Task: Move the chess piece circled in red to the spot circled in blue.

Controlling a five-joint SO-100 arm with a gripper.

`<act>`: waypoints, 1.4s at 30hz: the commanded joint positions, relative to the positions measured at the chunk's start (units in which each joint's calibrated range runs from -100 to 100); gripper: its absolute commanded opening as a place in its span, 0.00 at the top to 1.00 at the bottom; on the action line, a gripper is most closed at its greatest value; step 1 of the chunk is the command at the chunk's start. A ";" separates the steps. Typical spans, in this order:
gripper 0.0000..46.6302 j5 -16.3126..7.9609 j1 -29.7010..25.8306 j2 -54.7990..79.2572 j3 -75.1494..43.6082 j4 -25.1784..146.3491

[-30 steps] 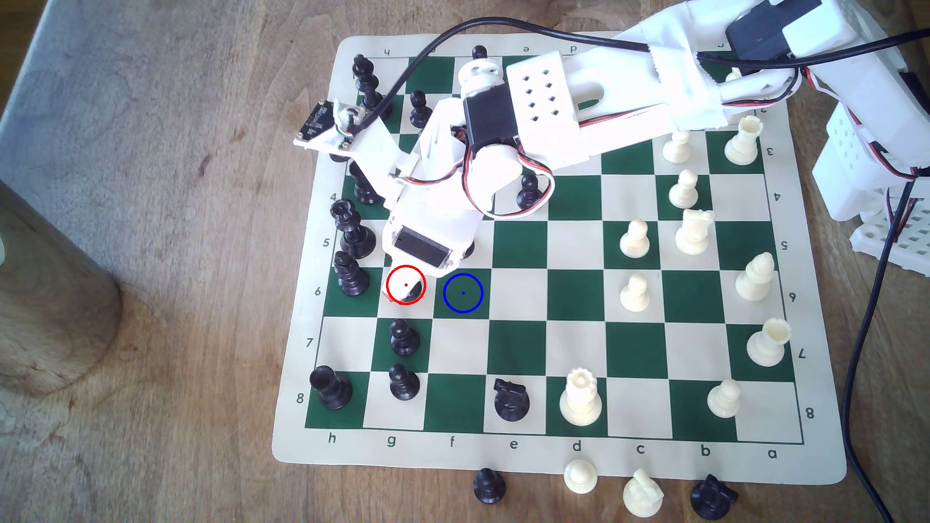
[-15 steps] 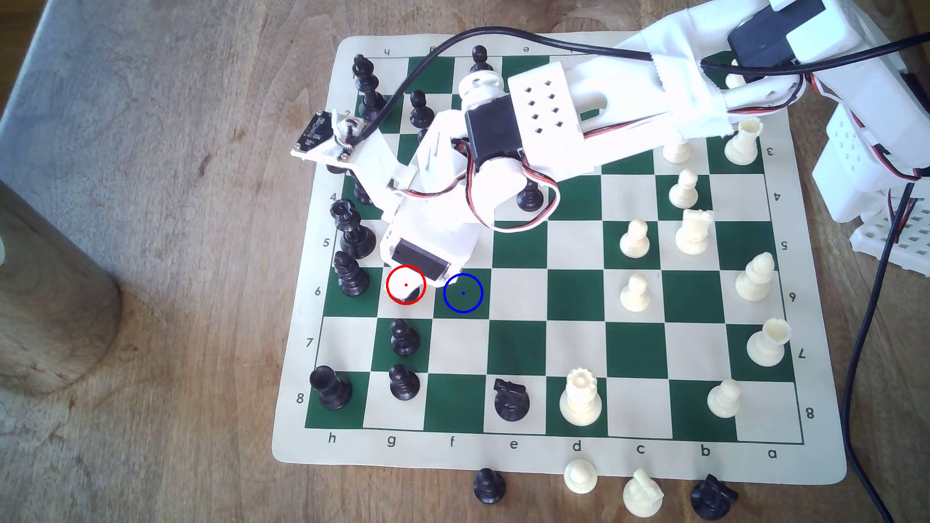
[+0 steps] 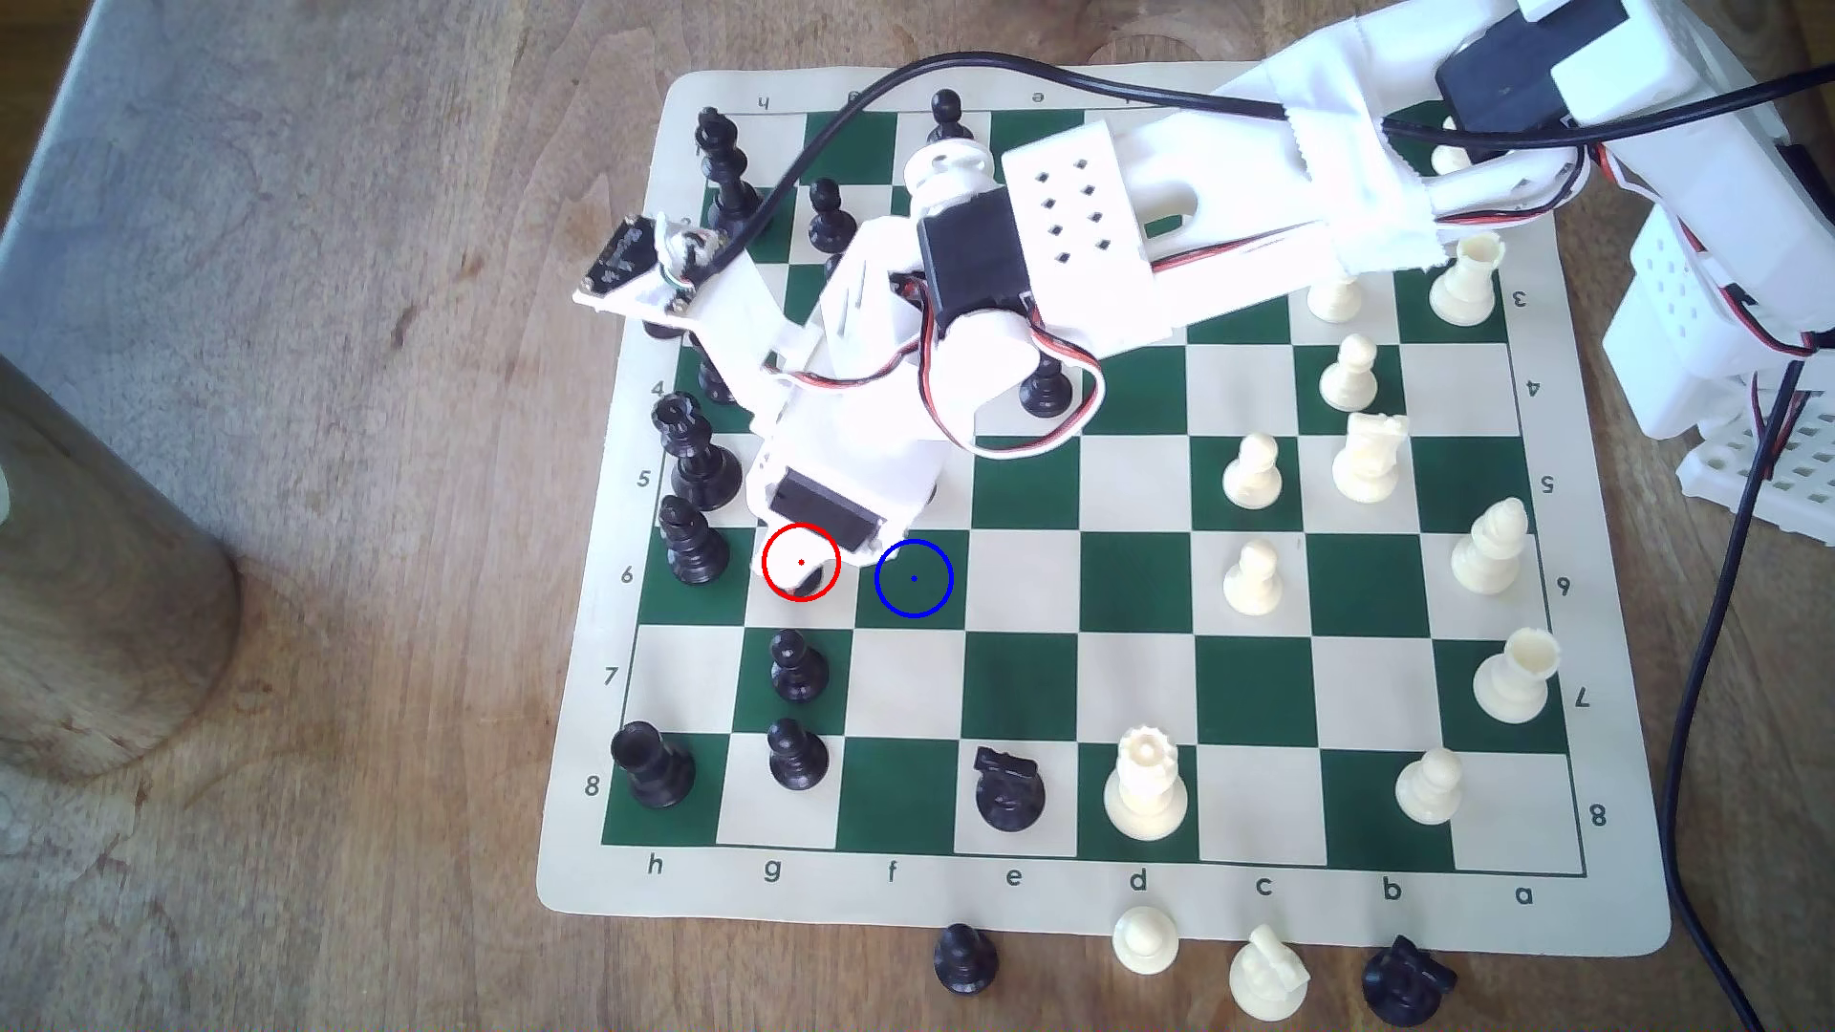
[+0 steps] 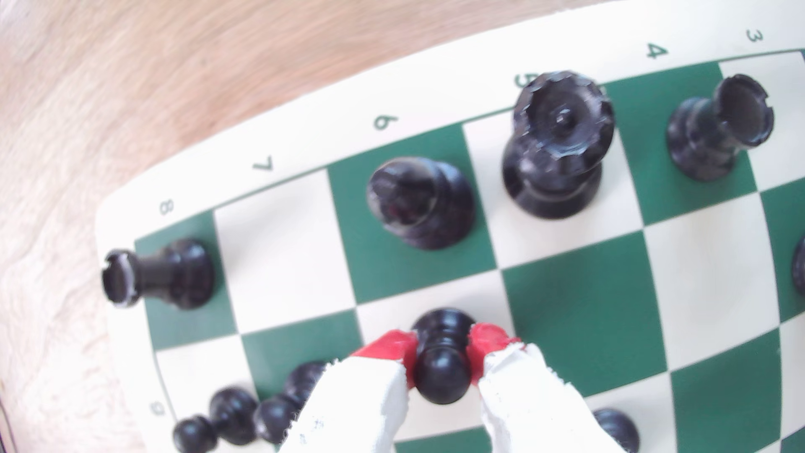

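wooden table, green-and-cream chess mat (image 3: 1023, 898): gripper (image 4: 441, 348) closed on the black pawn (image 4: 440, 366).
pawn stands on the red-ringed cream square, just beside the blue-ringed spot (image 3: 914, 579); lift it straight up, clear of the bishop (image 4: 420, 202) near that pawn.

You can read the chess mat's (image 3: 1092, 898) border marks. In the exterior view, letters h, g, f, e, d, c, b, a run along the near edge. Numbers 4 to 8 stand on the left margin, and 3 to 8 on the right margin. In the wrist view, the margin shows 8, 7, 6, 4, 3.
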 commanded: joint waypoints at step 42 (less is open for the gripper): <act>0.99 2.20 -2.37 -23.04 22.82 -2.76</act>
